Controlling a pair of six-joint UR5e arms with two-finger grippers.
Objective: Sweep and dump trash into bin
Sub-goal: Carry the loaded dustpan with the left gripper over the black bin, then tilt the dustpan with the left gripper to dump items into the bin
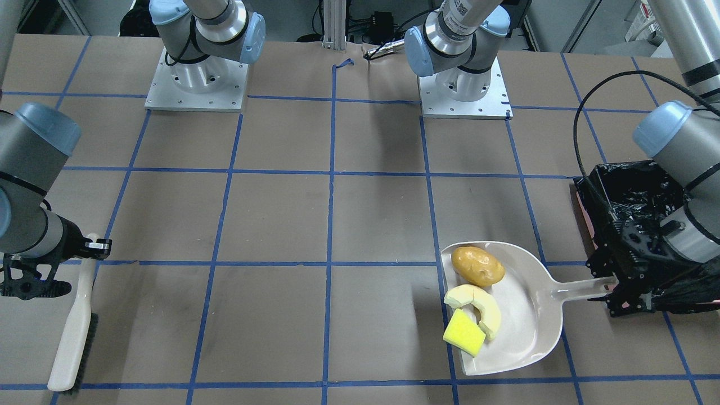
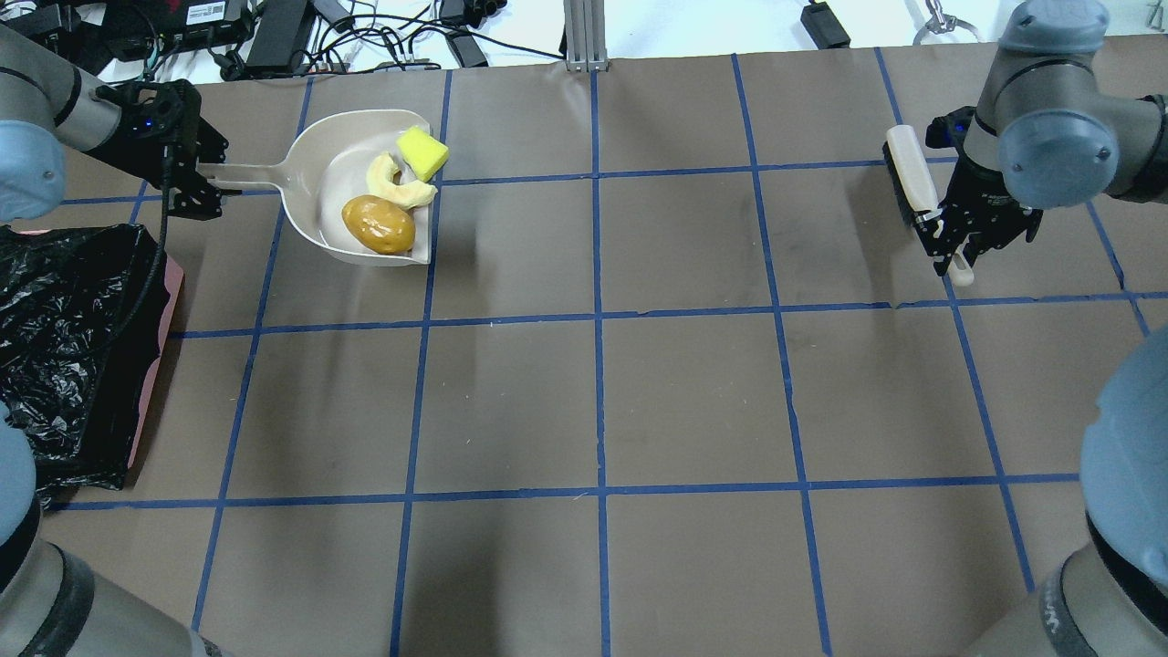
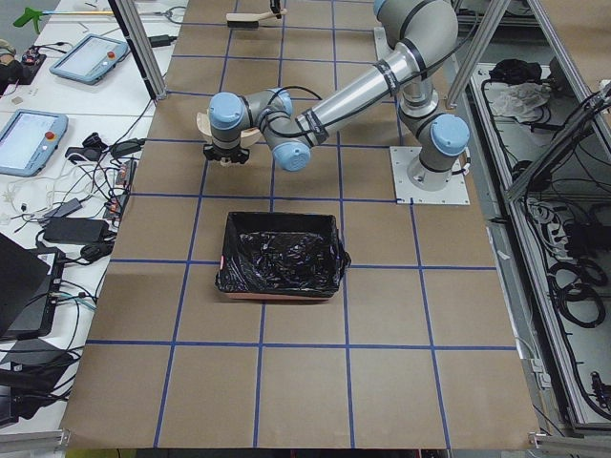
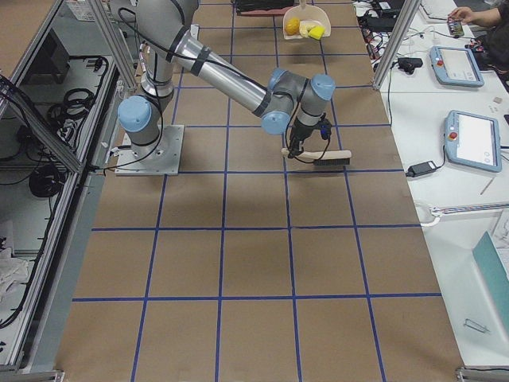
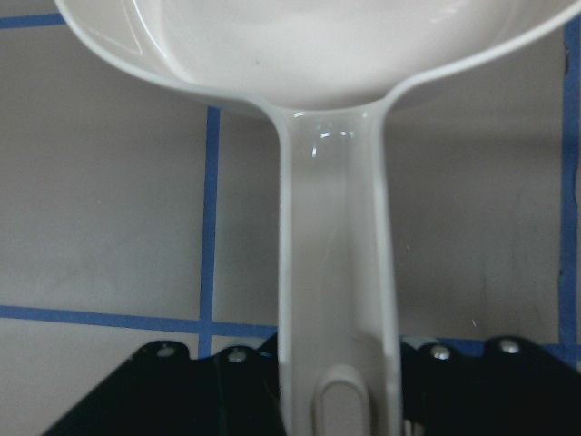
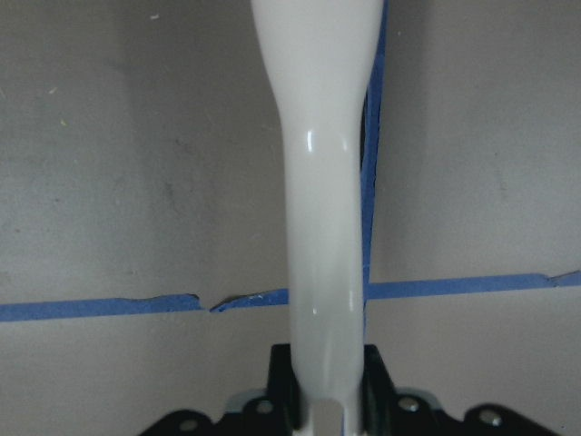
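Observation:
The beige dustpan [image 1: 526,332] holds all three trash pieces: the brown potato [image 1: 478,265], the cream crescent slice [image 1: 488,315] and the yellow sponge wedge [image 1: 464,333]. My left gripper [image 1: 613,281] is shut on the dustpan handle [image 5: 331,300] and holds the pan level, well above the table. The pink bin [image 1: 630,191] with its black bag stands right beside that gripper, and it also shows in the overhead view [image 2: 64,338]. My right gripper [image 2: 949,246] is shut on the handle [image 6: 327,227] of the white brush [image 1: 73,337], far from the pan.
Brown paper with a blue tape grid covers the table [image 2: 602,401]. Both arm bases [image 1: 197,79] stand at its robot side. Cables and power bricks [image 2: 274,36] lie past the far edge behind the dustpan.

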